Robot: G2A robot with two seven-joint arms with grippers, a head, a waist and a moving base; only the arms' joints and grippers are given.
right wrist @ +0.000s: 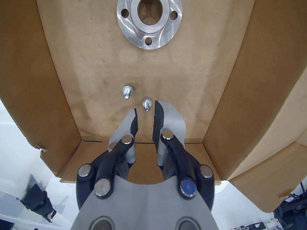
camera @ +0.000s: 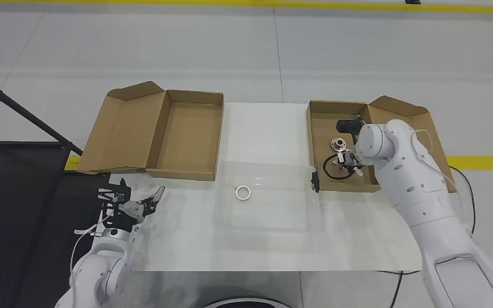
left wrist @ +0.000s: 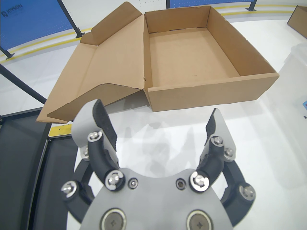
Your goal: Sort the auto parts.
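left pincer: wide, empty, at left edge of table
right pincer: narrow, empty, by bolt in box, table's right edge

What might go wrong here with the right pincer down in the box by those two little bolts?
1. The right pincer holds only a narrow gap at one small bolt; closing slightly off could flick it away or nudge the second bolt beside it.
2. The walls of the box rise close around the pincer, so a sideways lift might snag cardboard.
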